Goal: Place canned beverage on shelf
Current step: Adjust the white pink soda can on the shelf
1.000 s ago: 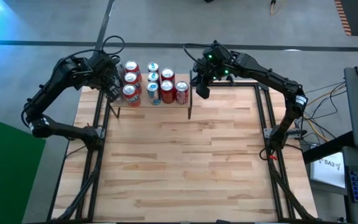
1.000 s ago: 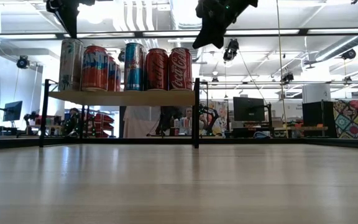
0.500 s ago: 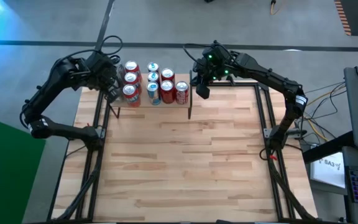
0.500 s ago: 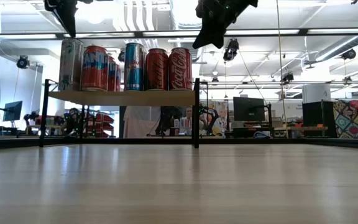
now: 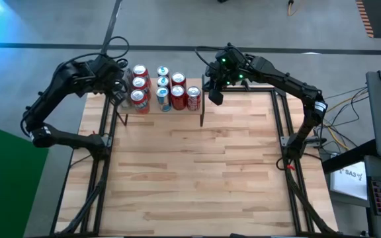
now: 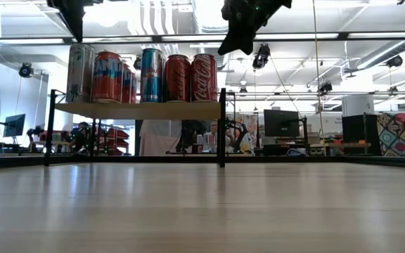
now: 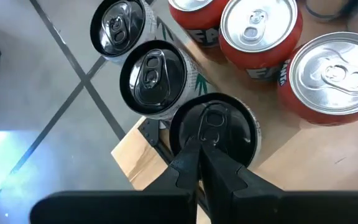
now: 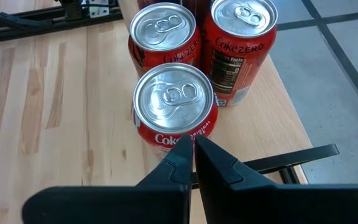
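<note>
The shelf (image 6: 139,109), a light wooden board on thin black uprights, stands at the table's far edge with several cans (image 5: 163,88) upright on it. My left gripper (image 7: 201,146) is shut and hangs just over a black-topped slim can (image 7: 213,127) at the shelf's left near corner, which is the leftmost can (image 6: 81,70) in the low view. My right gripper (image 8: 191,142) is shut and hovers above and just right of the shelf's right end, beside a red Coca-Cola can (image 8: 174,102). It holds nothing. My left gripper points its shut fingertips (image 7: 191,158) steeply down at the black top of the slim can (image 7: 222,115). I cannot tell whether they touch it. The can stands upright on the shelf.
The big butcher-block tabletop (image 5: 190,165) stretches bare in front of the shelf. Black frame rails (image 5: 104,132) run along its left and right edges. Beyond the far edge is a room with desks and monitors (image 6: 283,123).
My left gripper has tipped a little over the shelf's left end and its fingers have stayed shut. The cans and my right gripper have kept still.
</note>
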Motion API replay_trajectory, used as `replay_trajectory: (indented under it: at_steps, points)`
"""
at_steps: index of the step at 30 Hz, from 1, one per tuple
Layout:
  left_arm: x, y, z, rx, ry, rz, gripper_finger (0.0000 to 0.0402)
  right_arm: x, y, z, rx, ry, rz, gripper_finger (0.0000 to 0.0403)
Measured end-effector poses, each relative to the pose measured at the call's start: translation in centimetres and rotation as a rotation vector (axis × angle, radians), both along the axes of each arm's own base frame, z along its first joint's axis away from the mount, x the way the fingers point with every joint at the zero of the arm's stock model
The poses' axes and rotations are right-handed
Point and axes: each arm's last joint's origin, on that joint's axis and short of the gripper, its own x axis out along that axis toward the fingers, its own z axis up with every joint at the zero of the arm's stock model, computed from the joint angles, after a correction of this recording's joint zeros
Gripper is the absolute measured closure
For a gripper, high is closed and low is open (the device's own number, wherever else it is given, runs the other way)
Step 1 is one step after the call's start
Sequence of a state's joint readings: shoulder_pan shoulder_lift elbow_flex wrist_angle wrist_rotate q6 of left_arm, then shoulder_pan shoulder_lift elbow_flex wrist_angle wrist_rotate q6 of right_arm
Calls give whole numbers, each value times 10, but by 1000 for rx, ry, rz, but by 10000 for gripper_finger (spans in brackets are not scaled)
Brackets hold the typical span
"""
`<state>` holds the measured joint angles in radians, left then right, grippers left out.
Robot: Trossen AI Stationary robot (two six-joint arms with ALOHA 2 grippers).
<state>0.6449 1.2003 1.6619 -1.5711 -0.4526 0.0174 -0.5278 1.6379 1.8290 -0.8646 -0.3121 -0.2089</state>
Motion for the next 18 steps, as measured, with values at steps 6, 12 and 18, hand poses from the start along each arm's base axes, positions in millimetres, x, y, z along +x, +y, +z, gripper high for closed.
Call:
replay_trajectory:
  at_steps: [6,12,18]
  points:
    - [3,1,-2,-40,-14,-27,402,0,0,0,0,0,0,394]
    - [6,2,-3,-65,-24,-43,402,0,0,0,0,0,0,394]
    - [7,1,-3,-97,-49,-62,402,0,0,0,0,0,0,394]
